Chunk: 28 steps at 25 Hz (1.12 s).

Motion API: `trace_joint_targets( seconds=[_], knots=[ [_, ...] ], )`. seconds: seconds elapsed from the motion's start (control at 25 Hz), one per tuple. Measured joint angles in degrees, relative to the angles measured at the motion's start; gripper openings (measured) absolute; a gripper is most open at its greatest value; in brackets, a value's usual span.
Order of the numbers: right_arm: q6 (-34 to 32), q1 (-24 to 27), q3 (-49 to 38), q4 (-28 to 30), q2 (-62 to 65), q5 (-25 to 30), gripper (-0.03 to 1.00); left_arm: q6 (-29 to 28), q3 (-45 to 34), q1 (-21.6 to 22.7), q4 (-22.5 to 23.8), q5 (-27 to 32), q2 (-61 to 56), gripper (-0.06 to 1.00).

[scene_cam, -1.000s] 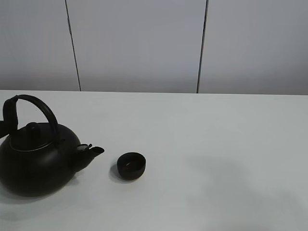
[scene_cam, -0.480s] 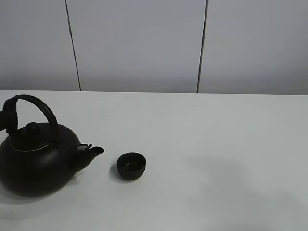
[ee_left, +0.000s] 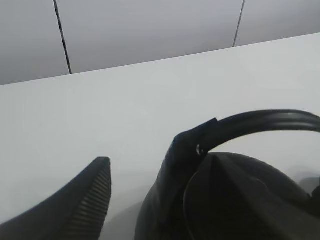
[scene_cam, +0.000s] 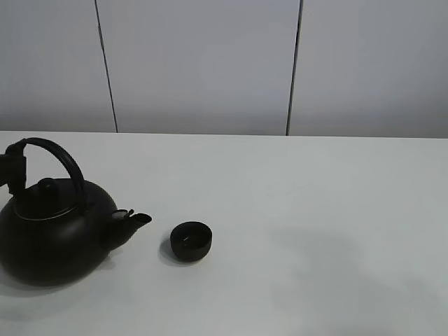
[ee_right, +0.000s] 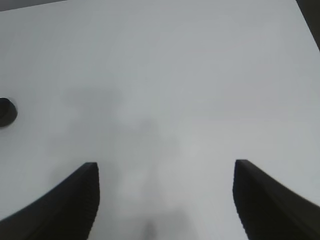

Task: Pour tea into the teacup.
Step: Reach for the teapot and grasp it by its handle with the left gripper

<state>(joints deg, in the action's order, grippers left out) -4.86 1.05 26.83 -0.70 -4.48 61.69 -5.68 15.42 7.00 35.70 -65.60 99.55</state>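
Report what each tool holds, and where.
Nothing clearly held: right tool open, empty; left tool's visible finger stands apart from the kettle's handle.

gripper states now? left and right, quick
Left gripper: open at the kettle handle, visible finger clear of it, holding nothing.
Right gripper: open, empty, above the table.

White table [scene_cam: 315,210], grey panelled wall [scene_cam: 203,63] behind
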Motion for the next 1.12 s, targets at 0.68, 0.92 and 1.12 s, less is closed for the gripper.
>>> trace_joint_targets(
  seconds=[0.68, 0.92, 1.12],
  knots=[
    [0.00, 0.00, 0.00, 0.00, 0.00, 0.07, 0.52, -3.53, 2.82, 0.00, 3.05, -0.28, 5.86, 0.42],
    [0.00, 0.00, 0.00, 0.00, 0.00, 0.07, 0.52, -3.13, 2.87, 0.00, 1.73, -0.42, 6.89, 0.42],
    [0.00, 0.00, 0.00, 0.00, 0.00, 0.07, 0.52, -3.08, 4.00, 0.00, 0.83, -0.41, 6.95, 0.42]
  ],
)
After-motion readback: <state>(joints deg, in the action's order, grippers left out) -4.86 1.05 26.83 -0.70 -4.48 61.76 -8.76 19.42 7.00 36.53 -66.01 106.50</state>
